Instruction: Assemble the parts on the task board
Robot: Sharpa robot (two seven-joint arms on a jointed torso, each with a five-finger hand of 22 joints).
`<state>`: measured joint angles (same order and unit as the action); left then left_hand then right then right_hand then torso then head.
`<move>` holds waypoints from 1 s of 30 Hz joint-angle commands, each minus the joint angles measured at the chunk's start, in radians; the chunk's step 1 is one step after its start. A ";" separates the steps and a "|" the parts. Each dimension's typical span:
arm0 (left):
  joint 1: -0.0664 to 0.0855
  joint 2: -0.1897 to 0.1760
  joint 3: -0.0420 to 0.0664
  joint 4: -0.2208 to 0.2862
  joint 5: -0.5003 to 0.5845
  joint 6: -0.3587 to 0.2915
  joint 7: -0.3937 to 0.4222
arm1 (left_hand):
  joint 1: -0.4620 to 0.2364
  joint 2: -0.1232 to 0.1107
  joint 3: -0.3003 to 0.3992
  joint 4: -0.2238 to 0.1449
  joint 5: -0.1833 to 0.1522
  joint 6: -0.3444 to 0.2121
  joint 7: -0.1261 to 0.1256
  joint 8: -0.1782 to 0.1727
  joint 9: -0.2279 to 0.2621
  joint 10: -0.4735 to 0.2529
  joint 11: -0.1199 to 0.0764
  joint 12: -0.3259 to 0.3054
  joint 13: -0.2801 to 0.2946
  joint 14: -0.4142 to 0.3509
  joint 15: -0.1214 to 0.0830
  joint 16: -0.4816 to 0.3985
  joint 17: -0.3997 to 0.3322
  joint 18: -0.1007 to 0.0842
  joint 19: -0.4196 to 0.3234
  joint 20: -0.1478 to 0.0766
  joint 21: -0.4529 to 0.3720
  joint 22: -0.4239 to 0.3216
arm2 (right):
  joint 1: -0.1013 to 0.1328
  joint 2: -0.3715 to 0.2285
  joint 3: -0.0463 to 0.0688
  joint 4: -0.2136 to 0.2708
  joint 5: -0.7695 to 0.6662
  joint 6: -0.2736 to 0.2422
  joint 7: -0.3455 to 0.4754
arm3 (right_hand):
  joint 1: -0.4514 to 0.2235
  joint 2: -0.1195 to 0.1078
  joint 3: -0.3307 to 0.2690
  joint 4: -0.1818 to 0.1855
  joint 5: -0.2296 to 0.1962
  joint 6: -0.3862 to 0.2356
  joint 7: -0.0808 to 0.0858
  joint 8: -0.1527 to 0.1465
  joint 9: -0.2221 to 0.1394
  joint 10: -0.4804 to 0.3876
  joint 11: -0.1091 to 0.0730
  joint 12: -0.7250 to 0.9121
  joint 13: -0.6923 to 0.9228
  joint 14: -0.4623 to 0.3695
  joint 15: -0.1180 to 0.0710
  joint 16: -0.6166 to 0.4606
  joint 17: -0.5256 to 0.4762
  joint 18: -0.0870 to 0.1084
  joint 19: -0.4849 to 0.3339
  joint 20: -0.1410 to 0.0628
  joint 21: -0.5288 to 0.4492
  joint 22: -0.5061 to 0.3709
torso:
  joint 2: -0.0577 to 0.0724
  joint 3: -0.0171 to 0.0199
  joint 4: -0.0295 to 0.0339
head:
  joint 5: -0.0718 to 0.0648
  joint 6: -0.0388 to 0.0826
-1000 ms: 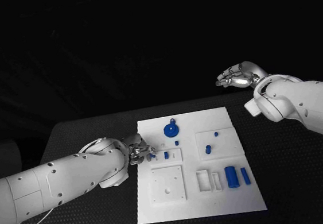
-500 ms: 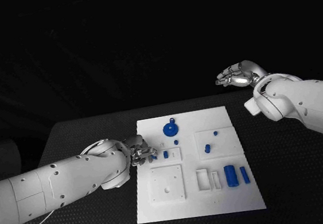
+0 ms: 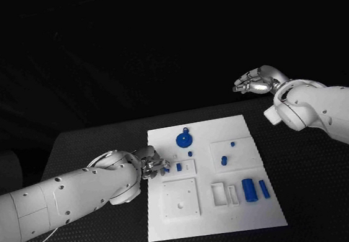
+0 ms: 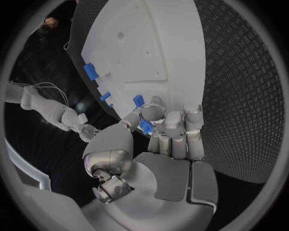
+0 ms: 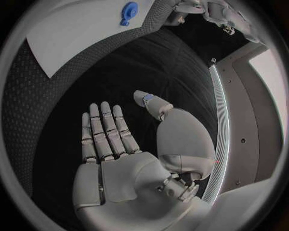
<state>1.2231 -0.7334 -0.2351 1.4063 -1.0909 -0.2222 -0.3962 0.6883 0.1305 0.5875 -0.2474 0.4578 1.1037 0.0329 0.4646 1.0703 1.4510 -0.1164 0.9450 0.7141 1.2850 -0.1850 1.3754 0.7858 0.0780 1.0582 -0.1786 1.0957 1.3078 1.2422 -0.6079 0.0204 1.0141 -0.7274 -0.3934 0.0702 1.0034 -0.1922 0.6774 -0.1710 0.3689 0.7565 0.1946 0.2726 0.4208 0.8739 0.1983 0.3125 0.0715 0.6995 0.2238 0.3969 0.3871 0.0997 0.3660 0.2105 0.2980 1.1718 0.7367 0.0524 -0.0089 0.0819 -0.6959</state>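
black table (image 3: pixel 71 151); left hand (image 4: pixel 158 126) pinches blue part (image 4: pixel 145 127).

Left arm (image 3: pixel 52 201) reaches in low across the table, left hand (image 4: pixel 159 132) fingers curled, thumb and fingers pinching a small blue part (image 4: pixel 145 127). Right arm (image 3: pixel 341 112) is raised off to the side, right hand (image 5: pixel 129 144) held up, fingers straight and apart, holding nothing.

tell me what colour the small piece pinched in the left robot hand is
Blue; the small piece in the left robot hand shows best in the left wrist view.
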 commanded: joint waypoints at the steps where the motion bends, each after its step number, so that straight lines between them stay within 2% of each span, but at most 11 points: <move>1: -0.001 0.008 0.000 -0.003 -0.020 0.001 0.000 | 0.008 0.007 0.006 -0.001 0.000 0.059 -0.063 -0.008 0.002 -0.032 -0.023 0.005 -0.002 0.019 -0.054 0.004 -0.002 0.016 0.007 -0.096 0.007 0.017 | 0.000 -0.001 0.000 0.001 -0.009 0.011 0.006 | 0.005 -0.002 -0.001 0.003 0.005 -0.008 0.033 0.007 -0.002 0.005 0.001 -0.006 -0.001 -0.009 -0.001 0.005 -0.001 -0.007 -0.008 0.003 -0.006 0.002 | 0.000 0.0002 0.0005 | -0.001 0.000; 9: -0.013 0.020 0.000 -0.018 -0.026 0.024 -0.003 | 0.011 0.006 0.007 -0.001 -0.002 0.059 -0.063 -0.012 0.006 -0.033 -0.023 0.007 -0.004 0.018 -0.054 0.005 -0.004 0.017 0.007 -0.096 0.008 0.016 | 0.000 -0.002 0.000 0.001 -0.009 0.012 0.006 | 0.004 -0.002 -0.001 0.003 0.005 -0.009 0.033 0.007 -0.002 0.006 0.001 -0.006 -0.001 -0.010 -0.001 0.005 -0.002 -0.008 -0.008 0.003 -0.006 0.003 | 0.001 -0.0010 -0.0005 | -0.003 -0.003; 20: -0.015 0.017 0.000 -0.015 -0.033 0.046 -0.011 | 0.014 0.004 0.009 -0.001 -0.004 0.059 -0.062 -0.017 0.009 -0.034 -0.023 0.009 -0.007 0.017 -0.053 0.006 -0.006 0.017 0.006 -0.096 0.008 0.016 | 0.000 -0.003 0.000 0.003 -0.009 0.012 0.006 | 0.004 -0.002 -0.001 0.004 0.005 -0.009 0.033 0.008 -0.002 0.006 0.001 -0.006 -0.002 -0.011 0.000 0.005 -0.003 -0.008 -0.009 0.003 -0.007 0.004 | 0.000 -0.0003 0.0009 | -0.003 -0.006; 30: -0.018 0.007 0.000 -0.007 -0.033 0.055 -0.014 | 0.022 0.004 0.012 -0.007 0.026 0.063 -0.062 -0.027 0.016 -0.036 -0.023 0.014 -0.014 0.016 -0.053 0.009 -0.011 0.017 0.004 -0.095 0.010 0.016 | 0.000 -0.004 0.000 0.002 -0.009 0.014 0.006 | 0.004 -0.001 -0.002 0.004 0.005 -0.009 0.033 0.008 -0.002 0.006 0.001 -0.007 -0.002 -0.012 0.000 0.005 -0.004 -0.008 -0.010 0.003 -0.008 0.005 | 0.000 -0.0005 0.0002 | -0.002 -0.010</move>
<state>1.2125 -0.7260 -0.2302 1.3969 -1.1173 -0.2055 -0.3964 0.6925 0.1264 0.5877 -0.2479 0.4792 1.1100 0.0254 0.4407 1.0848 1.4485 -0.1140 0.9528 0.7008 1.2881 -0.1882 1.3824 0.7760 0.0776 1.0581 -0.1785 1.0996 1.3074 1.2421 -0.6119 0.0204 1.0150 -0.7278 -0.3914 0.0702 1.0034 -0.1921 0.6775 -0.1711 0.3681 0.7532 0.1980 0.2778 0.4200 0.8739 0.1983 0.3125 0.0709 0.6929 0.2232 0.3969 0.3841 0.0999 0.3622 0.2142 0.2939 1.1762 0.7368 0.0518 -0.0083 0.0790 -0.7047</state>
